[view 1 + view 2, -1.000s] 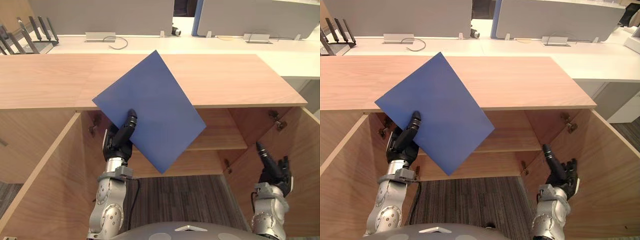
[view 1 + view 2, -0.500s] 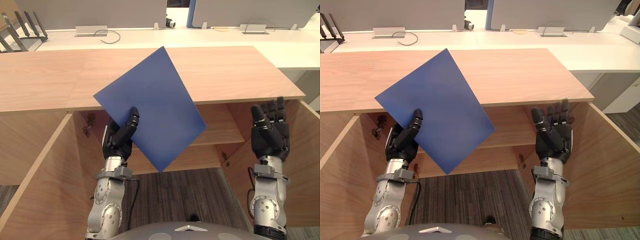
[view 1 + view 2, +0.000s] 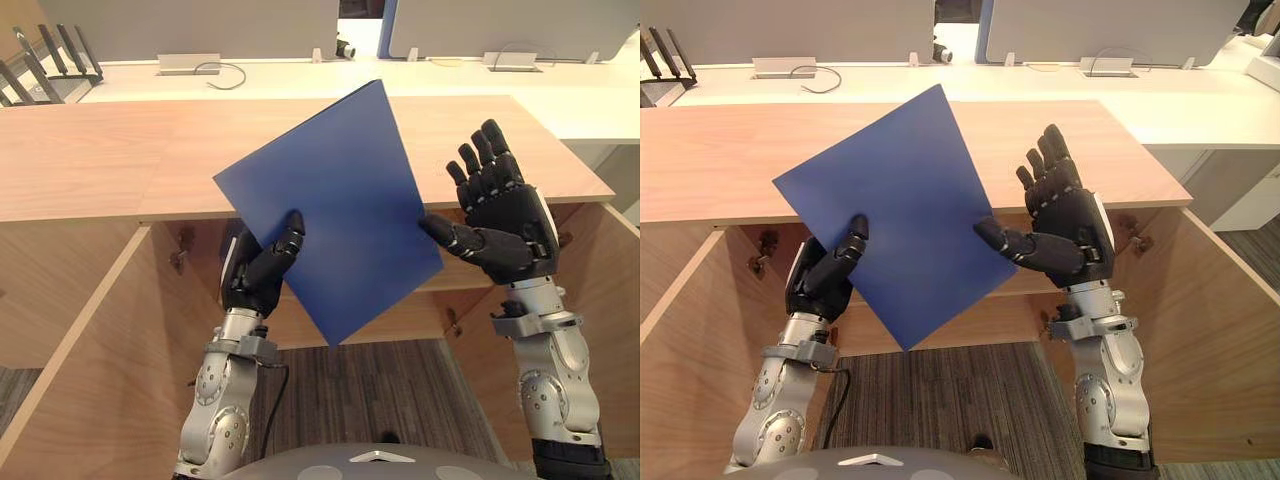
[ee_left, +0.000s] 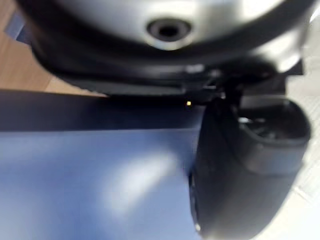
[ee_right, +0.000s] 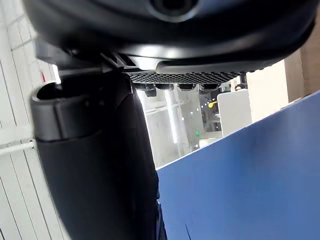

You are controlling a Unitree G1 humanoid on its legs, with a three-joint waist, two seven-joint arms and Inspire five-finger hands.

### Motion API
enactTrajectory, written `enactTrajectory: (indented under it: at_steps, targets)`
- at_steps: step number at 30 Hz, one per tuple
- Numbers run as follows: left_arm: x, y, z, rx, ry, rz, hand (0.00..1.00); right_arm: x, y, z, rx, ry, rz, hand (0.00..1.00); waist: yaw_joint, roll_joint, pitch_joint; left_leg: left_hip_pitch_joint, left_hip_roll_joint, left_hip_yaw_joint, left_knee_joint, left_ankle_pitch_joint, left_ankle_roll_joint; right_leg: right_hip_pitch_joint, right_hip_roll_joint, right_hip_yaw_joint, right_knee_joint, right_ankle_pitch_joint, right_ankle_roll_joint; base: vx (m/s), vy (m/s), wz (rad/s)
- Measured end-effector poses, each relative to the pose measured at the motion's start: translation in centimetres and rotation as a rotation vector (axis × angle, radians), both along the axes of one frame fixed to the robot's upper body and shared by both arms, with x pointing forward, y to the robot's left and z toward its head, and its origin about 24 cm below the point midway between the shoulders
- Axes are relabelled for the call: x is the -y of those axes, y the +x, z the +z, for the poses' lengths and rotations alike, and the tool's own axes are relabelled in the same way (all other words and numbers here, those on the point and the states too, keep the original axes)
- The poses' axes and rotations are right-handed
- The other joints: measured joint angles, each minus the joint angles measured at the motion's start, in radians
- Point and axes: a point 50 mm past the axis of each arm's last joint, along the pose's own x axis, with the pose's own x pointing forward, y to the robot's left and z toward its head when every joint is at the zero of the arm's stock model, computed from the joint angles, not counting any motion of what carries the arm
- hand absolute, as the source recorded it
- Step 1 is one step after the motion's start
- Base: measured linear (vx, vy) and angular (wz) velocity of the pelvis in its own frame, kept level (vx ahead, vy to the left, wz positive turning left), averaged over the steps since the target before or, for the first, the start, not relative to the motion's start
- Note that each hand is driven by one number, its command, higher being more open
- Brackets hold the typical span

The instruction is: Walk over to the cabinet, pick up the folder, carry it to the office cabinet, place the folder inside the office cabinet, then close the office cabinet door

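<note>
Before the open wooden cabinet, the left hand pinches a flat blue folder; the right hand is spread beside it. The left wrist view adds its smooth sheen

Folder in front of cabinet
I see it between the left robot hand and right robot hand; the bench lies behind.

- The folder is coloured a plain deep blue.
- The office cabinet is finished in light wood grain.
- The left hand and right hand are coloured black.
- The carpet is streaked in dark grey-brown.
- The table is coloured white.
</note>
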Motion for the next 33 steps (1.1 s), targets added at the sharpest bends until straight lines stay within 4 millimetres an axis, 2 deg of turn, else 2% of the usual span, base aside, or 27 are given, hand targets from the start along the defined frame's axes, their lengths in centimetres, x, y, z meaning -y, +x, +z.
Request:
enactTrajectory:
  at_steps: [9, 15, 20, 29, 33]
  targets:
    - [1.0, 0.4, 0.6, 0.043, 0.020, -0.085, 0.00, -0.1, 2.2, 2.7, 0.089, -0.191, -0.105, 1.00, 0.003, 0.002, -0.002, 0.010, -0.001, -0.001, 0.000, 0.000, 0.000, 0.010, -0.001, -0.001, 0.000, 0.000, 0.000, -0.03, -0.021, 0.01]
    - [1.9, 0.3, 0.7, 0.054, 0.013, -0.131, 0.00, 1.2, 3.7, 3.3, 0.080, -0.303, -0.231, 1.00, 0.003, 0.004, -0.003, 0.010, -0.001, -0.002, -0.001, 0.000, 0.000, 0.011, -0.002, -0.003, 0.000, 0.001, 0.001, -0.01, -0.005, 0.00]
    - [1.8, 0.3, 0.8, 0.055, 0.019, -0.137, 0.00, 1.5, 4.1, 3.8, 0.099, -0.346, -0.224, 1.00, 0.003, 0.005, -0.004, 0.011, -0.003, -0.004, -0.001, 0.000, 0.000, 0.012, -0.004, -0.006, 0.000, 0.003, 0.004, 0.00, 0.000, 0.00]
    - [1.7, 0.3, 0.7, 0.054, 0.019, -0.139, 0.00, 1.2, 5.3, 2.4, 0.032, -0.338, -0.178, 1.00, 0.004, 0.004, -0.008, 0.013, -0.003, -0.004, -0.001, 0.001, 0.001, 0.014, -0.006, -0.006, 0.000, 0.004, 0.004, 0.00, 0.000, 0.00]
    - [1.7, 0.3, 0.7, 0.049, -0.013, -0.145, 0.00, 0.2, 5.7, 1.0, -0.029, -0.270, -0.066, 1.00, 0.003, 0.005, -0.023, 0.013, -0.003, -0.004, -0.001, 0.001, 0.001, 0.014, -0.006, -0.007, 0.000, 0.004, 0.004, 0.00, 0.000, 0.00]
